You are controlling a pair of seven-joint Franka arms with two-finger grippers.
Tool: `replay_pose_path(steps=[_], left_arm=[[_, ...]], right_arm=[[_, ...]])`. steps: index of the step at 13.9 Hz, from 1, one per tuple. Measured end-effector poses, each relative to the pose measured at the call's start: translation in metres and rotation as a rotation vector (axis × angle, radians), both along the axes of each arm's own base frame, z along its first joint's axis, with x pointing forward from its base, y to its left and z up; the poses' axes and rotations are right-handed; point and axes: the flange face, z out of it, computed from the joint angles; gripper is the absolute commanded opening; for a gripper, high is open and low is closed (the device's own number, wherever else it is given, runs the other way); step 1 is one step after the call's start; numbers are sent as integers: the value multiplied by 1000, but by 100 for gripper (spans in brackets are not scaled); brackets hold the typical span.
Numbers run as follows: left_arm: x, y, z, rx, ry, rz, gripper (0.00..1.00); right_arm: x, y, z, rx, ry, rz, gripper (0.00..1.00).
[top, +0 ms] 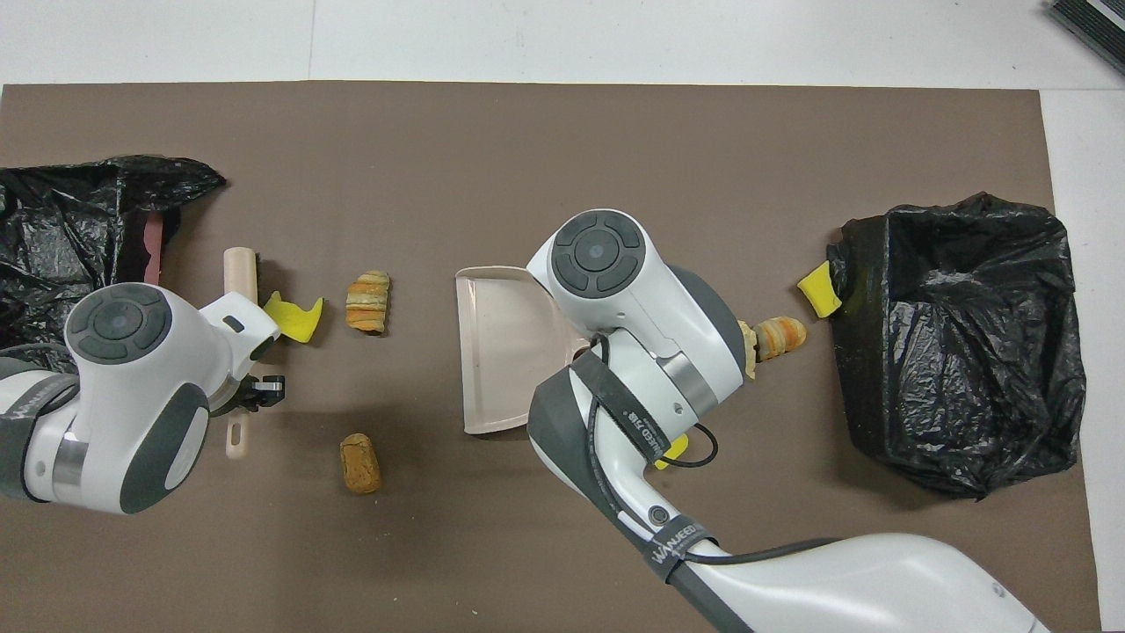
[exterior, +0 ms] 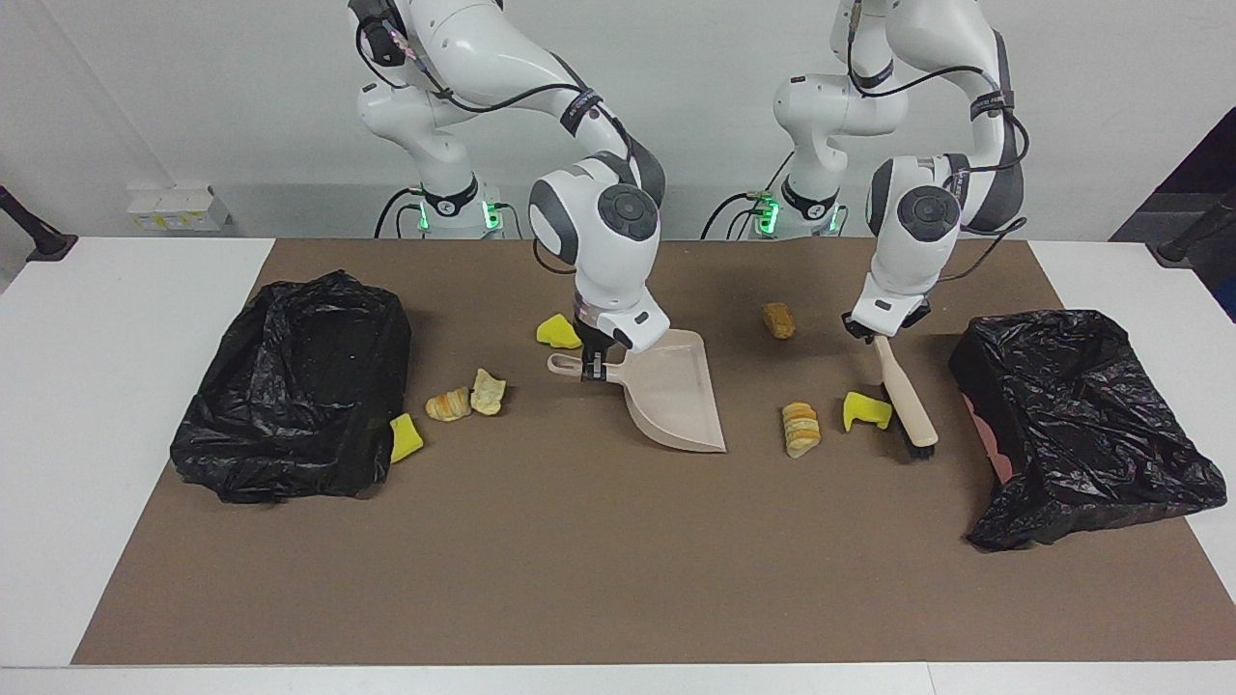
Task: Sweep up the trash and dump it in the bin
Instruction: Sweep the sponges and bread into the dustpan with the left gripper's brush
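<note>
**Brown mat, scattered trash, two arms with dustpan and brush**

A white table (exterior: 116, 405) carries a brown mat (exterior: 579, 560) with trash lying loose on it. Toward the left arm's end, a yellow sponge chunk (exterior: 865, 410) lies just beside a brush (exterior: 906, 396), close to a striped bread piece (exterior: 800, 428); a brown bread lump (exterior: 778, 319) sits nearer the robots. Toward the right arm's end lie two bread pieces (exterior: 464, 399) together, a yellow sponge (exterior: 406, 437) against a black bin bag (exterior: 294, 386), and another yellow sponge (exterior: 558, 331) near the dustpan handle. The left claw (exterior: 874, 331) is closed around the brush's handle, bristles down on the mat. The right claw (exterior: 593, 365) is clamped on the handle of a beige dustpan (exterior: 671, 391) resting mid-mat. A second black bin bag (exterior: 1081, 425) sits at the left arm's end.
</note>
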Motion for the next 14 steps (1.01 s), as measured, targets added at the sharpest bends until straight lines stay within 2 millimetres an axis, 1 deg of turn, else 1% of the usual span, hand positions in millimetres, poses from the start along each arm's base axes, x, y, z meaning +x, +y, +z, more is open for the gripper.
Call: replay_pose_path(steps=[4, 7, 9, 11, 12, 14], left_arm=[[-5, -36, 0, -147, 23, -98, 0], [-11, -58, 0, -176, 35, -166, 0], [-20, -82, -2, -176, 45, -227, 0], [-33, -114, -3, -200, 63, -295, 0], [-39, -124, -3, -223, 77, -311, 0], [-49, -137, 0, -276, 141, -301, 0]], right_arm=[[-3, 6, -8, 17, -19, 7, 0], [-5, 8, -10, 17, -22, -5, 0], [-6, 9, -11, 16, -22, -11, 0], [-7, 9, -12, 15, -21, -18, 0], [-7, 8, -13, 14, -20, -18, 0], [-7, 8, -13, 14, -19, -19, 0]])
